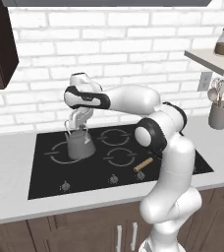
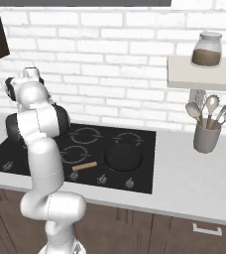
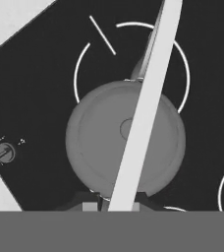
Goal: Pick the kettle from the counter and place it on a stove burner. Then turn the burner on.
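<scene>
At the left of the left base view, the black glass cooktop (image 1: 45, 172) lies in the pale counter (image 1: 8, 192), and the kettle (image 1: 79, 143) is over the largest ring marking, the stove burner (image 1: 60, 153), at the left side of the glass. I cannot tell if its bottom already touches the glass or hangs just above it. The gripper (image 1: 76, 126) is directly above the kettle, and its jaws are pressed nearly together on the broad, flat arched handle (image 3: 146, 106); in the hand view this handle runs up between the two finger tips and crosses the round lid.

The kettle looks like stiff metal, small, and probably light if it is empty. The handle is the natural place to hold it, at its top middle. However, such a flat strip can slide or turn between the fingers, so the body may swing.

More to the right, near the front edge of the cooktop, there is a row of small knobs (image 1: 114, 178), and a wooden pan handle (image 1: 143, 164) shows beside the arm.
</scene>
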Tool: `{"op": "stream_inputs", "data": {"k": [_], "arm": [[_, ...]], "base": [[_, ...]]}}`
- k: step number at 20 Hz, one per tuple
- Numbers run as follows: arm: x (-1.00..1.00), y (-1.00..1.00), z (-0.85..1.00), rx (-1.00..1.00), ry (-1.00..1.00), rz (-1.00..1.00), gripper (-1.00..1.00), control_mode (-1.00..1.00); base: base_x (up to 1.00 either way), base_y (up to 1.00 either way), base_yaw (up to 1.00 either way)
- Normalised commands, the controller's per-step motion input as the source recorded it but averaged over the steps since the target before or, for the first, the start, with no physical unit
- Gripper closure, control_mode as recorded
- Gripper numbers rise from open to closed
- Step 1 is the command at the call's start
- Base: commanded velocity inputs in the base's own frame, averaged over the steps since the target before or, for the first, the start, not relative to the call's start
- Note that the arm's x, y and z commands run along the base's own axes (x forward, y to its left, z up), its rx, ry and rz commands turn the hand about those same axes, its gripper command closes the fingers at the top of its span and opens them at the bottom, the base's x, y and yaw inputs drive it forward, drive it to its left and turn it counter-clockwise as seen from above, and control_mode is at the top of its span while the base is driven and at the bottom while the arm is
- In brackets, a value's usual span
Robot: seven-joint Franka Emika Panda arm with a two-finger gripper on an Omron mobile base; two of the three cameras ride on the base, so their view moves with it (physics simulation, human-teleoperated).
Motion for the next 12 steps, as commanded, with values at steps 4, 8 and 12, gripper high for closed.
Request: {"op": "stream_inputs", "data": {"k": [4,8,12], "arm": [[0.05,0.33,0.0,0.0,-0.22,0.04,1.0,-1.0],[0.17,0.41,0.0,0.0,-0.15,0.05,1.0,-1.0],[0.36,0.43,-0.05,0.0,-0.01,0.04,1.0,-1.0]], "base": [[0.0,0.0,0.0],[0.0,0.0,0.0],[0.0,0.0,0.0]]}}
